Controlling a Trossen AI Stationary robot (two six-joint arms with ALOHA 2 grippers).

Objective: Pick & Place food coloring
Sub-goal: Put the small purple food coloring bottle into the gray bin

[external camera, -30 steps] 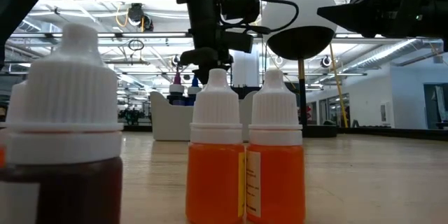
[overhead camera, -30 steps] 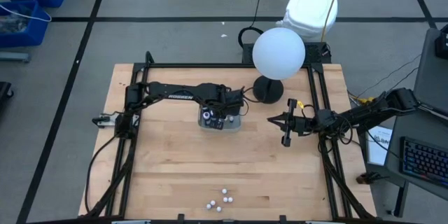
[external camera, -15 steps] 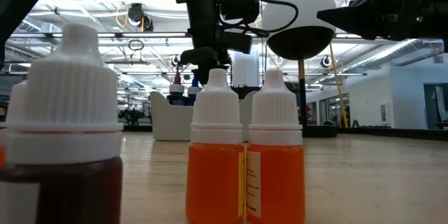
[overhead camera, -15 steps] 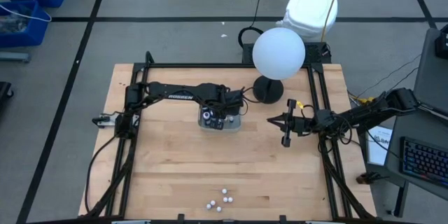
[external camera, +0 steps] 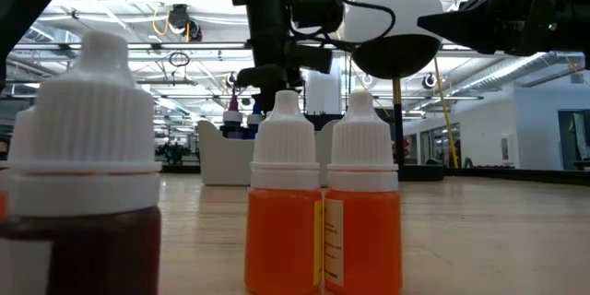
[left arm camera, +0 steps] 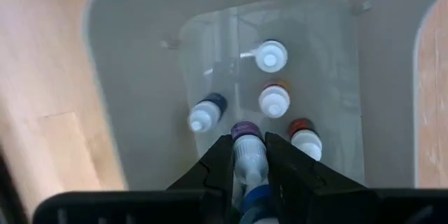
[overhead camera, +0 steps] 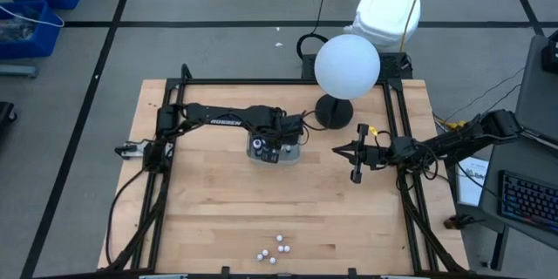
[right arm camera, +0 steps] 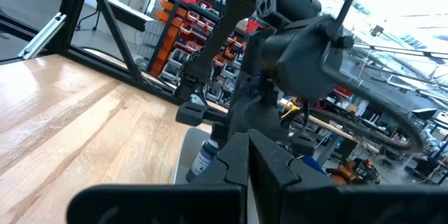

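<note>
High view: left gripper [overhead camera: 277, 142] reached out over the grey tray [overhead camera: 291, 158] near the middle of the wooden table [overhead camera: 218, 200], just in front of the black stand of the white globe [overhead camera: 347, 65]. Right gripper [overhead camera: 357, 164] parked well to the tray's right, fingers pressed together on nothing, pointing toward the tray.

Left wrist view: left gripper [left arm camera: 248, 155] clamped on one food coloring bottle [left arm camera: 247, 147], a small white-tipped bottle with a purplish collar, pinched between the two dark fingers [left arm camera: 218, 162] and pointing down toward the tray floor [left arm camera: 329, 77]. Cannot tell whether held bottle's base touches the floor. Four more bottles standing inside the tray just beyond the fingertips: a dark blue one [left arm camera: 206, 115] to one side, a white-capped one [left arm camera: 271, 56] farthest off, an orange-collared one [left arm camera: 274, 101] between, and a red-collared one [left arm camera: 304, 138] close beside the far finger.

Low view: left gripper [external camera: 273, 64] hanging above the tray, far behind three bottles close to the lens, two orange bottles [external camera: 321, 212] touching side by side and one dark brown bottle [external camera: 81, 184] to their left, all white-capped and upright.

High view again: small cluster of loose white-capped bottles [overhead camera: 275, 249] near the table's front edge, well apart from both grippers and from the tray.
</note>
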